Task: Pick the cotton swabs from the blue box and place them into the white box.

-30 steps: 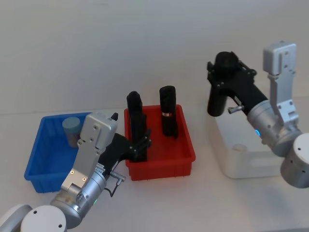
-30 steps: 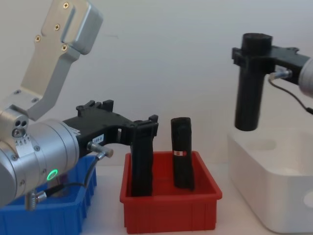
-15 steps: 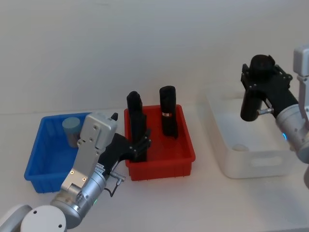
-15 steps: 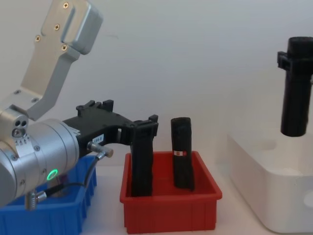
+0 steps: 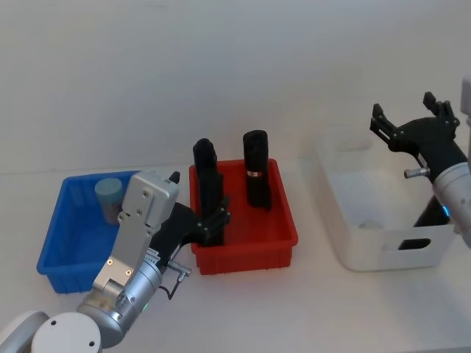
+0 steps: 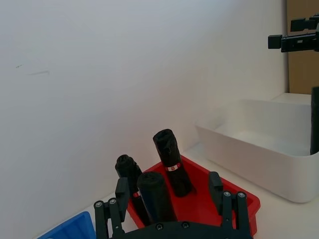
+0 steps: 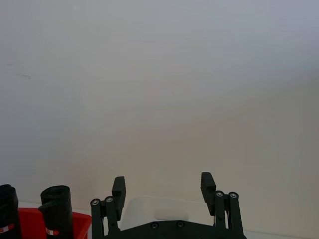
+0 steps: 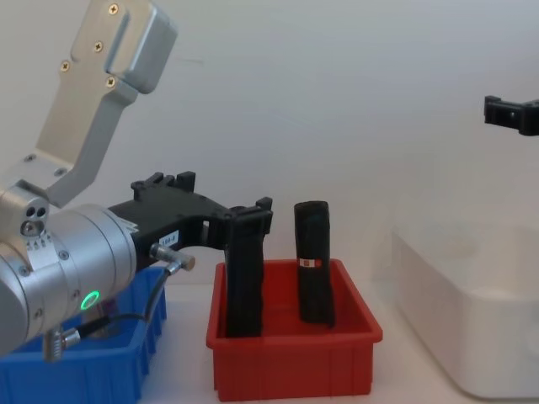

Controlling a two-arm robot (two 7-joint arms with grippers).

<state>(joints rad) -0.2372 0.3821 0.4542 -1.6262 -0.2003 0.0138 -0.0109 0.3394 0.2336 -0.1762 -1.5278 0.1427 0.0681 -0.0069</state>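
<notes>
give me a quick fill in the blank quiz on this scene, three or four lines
1. The three tall black objects stand upright in the ____ bin.
2. The tub of cotton swabs sits in the ____ box.
3. The right pincer hovers open above the ____ box.
4. The left pincer sits at the near left edge of the red bin with its fingers ____.

Missing words: red; blue; white; open

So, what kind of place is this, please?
Probably a robot test bench in a lab: a plain white table against a bare wall, with a blue box, a red bin and a white box in a row. The left pincer hovers at the red bin.
</notes>
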